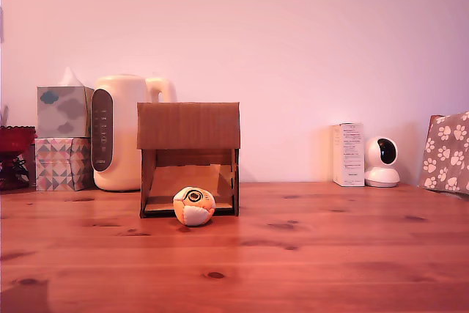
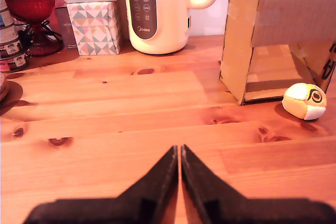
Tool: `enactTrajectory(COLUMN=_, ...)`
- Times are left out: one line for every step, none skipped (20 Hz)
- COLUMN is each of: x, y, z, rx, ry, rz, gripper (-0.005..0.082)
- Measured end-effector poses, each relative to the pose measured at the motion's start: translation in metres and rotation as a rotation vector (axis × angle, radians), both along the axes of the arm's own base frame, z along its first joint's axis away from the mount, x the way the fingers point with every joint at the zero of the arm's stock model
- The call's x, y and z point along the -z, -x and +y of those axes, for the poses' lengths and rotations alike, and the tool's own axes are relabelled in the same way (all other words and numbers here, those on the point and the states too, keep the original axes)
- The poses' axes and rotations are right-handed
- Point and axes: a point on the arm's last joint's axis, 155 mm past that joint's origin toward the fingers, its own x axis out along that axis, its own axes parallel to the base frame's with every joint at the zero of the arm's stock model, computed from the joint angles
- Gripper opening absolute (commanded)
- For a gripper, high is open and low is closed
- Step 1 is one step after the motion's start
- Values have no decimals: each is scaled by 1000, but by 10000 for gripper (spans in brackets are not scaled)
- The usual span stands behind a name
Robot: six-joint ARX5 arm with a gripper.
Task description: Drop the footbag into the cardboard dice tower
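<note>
The footbag [image 1: 193, 205], orange and white with a dark eye-like mark, rests on the wooden table [image 1: 308, 254] just in front of the open lower front of the cardboard dice tower [image 1: 188, 125]. In the wrist view the footbag [image 2: 304, 100] lies beside the tower [image 2: 278, 35], whose slanted ramp shows inside. My gripper [image 2: 180, 149] hovers low over bare table, well short of the footbag and off to its side, its black fingers [image 2: 160, 179] pressed together with nothing between them. The arm and gripper are out of the exterior view.
A cream electric kettle [image 1: 121, 133] stands next to the tower, with stacked patterned tissue boxes [image 1: 64, 137] and a red glass bowl [image 1: 15, 141] at the exterior view's left. On that view's right are a white box [image 1: 348, 154], a small white camera [image 1: 382, 161] and a paw-print bag [image 1: 447, 152].
</note>
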Motion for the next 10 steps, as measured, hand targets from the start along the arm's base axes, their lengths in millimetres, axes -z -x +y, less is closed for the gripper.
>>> enactTrajectory(x=0, y=0, z=0, rx=1, ry=0, rz=0, gripper=-21)
enactTrajectory(x=0, y=0, z=0, rx=2, ry=0, rz=0, gripper=-21)
enactTrajectory(x=0, y=0, z=0, rx=2, ry=0, rz=0, gripper=-21)
enactTrajectory(x=0, y=0, z=0, rx=3, ry=1, rz=0, gripper=-21)
enactTrajectory(x=0, y=0, z=0, rx=2, ry=0, rz=0, gripper=-21)
enactTrajectory(x=0, y=0, z=0, rx=2, ry=0, rz=0, gripper=-21)
enactTrajectory(x=0, y=0, z=0, rx=2, ry=0, rz=0, gripper=-21)
enactTrajectory(x=0, y=0, z=-1, rx=3, ry=1, rz=0, gripper=-21)
enactTrajectory(x=0, y=0, z=-2, rx=8, ry=4, rz=0, gripper=-21)
enactTrajectory(x=-2, y=0, z=-5, rx=19, ry=43, rz=-1, gripper=-21)
